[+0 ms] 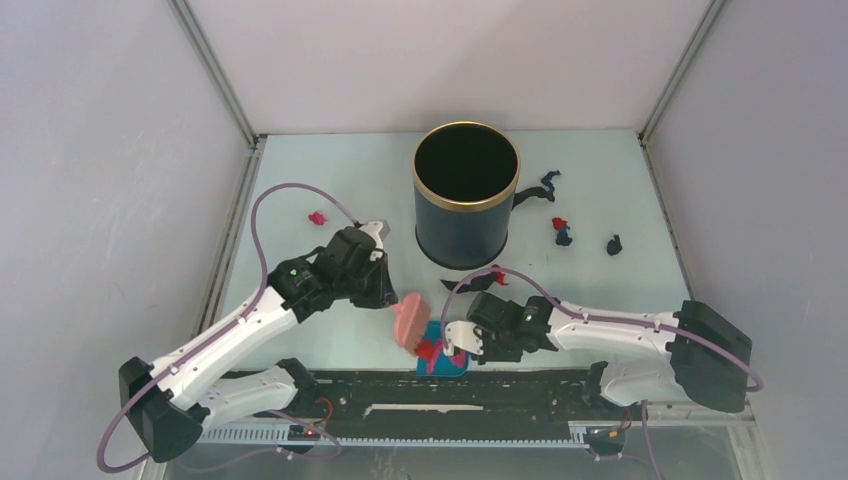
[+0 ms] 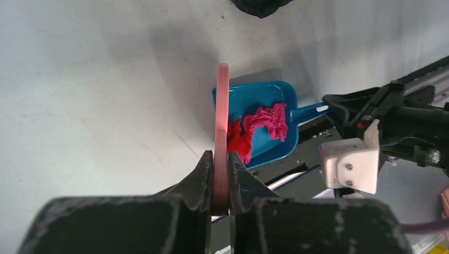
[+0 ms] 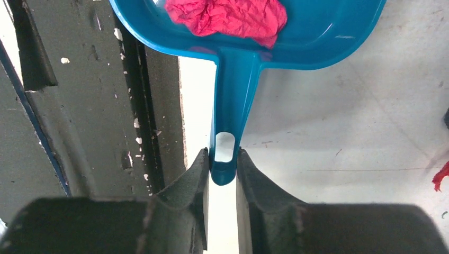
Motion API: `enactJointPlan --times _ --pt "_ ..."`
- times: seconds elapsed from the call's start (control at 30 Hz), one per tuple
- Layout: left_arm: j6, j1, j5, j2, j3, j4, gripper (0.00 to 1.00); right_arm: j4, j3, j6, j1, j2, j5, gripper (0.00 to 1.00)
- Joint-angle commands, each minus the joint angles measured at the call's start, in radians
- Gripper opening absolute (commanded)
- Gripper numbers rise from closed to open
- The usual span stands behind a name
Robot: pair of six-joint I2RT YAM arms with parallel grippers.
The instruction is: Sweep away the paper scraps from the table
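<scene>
My left gripper (image 1: 390,298) (image 2: 222,159) is shut on the pink hand brush (image 1: 410,320) (image 2: 222,116), which hangs edge-on over the blue dustpan (image 1: 450,364) (image 2: 272,95). My right gripper (image 1: 462,338) (image 3: 223,159) is shut on the end of the dustpan's handle (image 3: 230,106). The pan sits at the table's front edge with red and magenta paper scraps (image 2: 267,119) (image 3: 227,18) in it. On the table (image 1: 330,180), loose scraps lie at the left (image 1: 317,217), in front of the bin (image 1: 485,278) and at the right (image 1: 561,230) (image 1: 613,244) (image 1: 540,190).
A tall black bin with a gold rim (image 1: 466,195) stands in the middle of the table. The black strip with rails (image 1: 440,395) runs along the front under the dustpan. Grey walls close in the left, right and back. A red scrap (image 3: 440,177) shows at the right wrist view's edge.
</scene>
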State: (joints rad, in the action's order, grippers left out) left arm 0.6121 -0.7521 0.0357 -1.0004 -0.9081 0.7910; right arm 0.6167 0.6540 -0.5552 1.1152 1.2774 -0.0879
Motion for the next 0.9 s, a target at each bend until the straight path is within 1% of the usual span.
enactJointPlan --times 0.0,0.03,0.23,0.37,0.47,0.53,0.6,0.7,0.77,0.87 --pt "0.059 -0.020 0.055 0.015 -0.008 -0.101 0.00 -0.014 0.050 0.020 0.009 0.026 0.019 0.18" --pt "0.061 -0.022 0.052 0.012 -0.012 -0.102 0.00 -0.005 0.055 0.022 0.008 0.031 0.012 0.16" --pt "0.070 -0.037 0.058 -0.013 -0.046 -0.109 0.00 0.004 0.063 0.028 0.006 0.030 0.000 0.13" --pt "0.072 -0.043 0.055 -0.008 -0.055 -0.110 0.00 0.002 0.068 0.043 -0.011 0.032 0.016 0.12" --pt "0.062 -0.044 0.012 -0.004 -0.063 -0.092 0.00 0.007 0.070 0.048 -0.035 0.036 0.012 0.12" --pt "0.033 -0.043 -0.029 -0.008 -0.094 -0.044 0.00 0.010 0.074 0.053 -0.058 0.038 0.014 0.12" --pt "-0.004 -0.043 -0.104 -0.018 -0.143 0.016 0.00 0.014 0.076 0.053 -0.078 0.037 0.014 0.12" --pt "-0.085 -0.042 -0.216 -0.045 -0.260 0.122 0.00 0.018 0.077 0.052 -0.098 0.029 0.005 0.12" --pt "-0.161 -0.042 -0.341 -0.080 -0.374 0.193 0.00 0.018 0.078 0.053 -0.102 0.027 0.006 0.12" --pt "-0.289 -0.041 -0.593 -0.158 -0.480 0.261 0.00 0.016 0.077 0.054 -0.104 0.029 0.011 0.12"
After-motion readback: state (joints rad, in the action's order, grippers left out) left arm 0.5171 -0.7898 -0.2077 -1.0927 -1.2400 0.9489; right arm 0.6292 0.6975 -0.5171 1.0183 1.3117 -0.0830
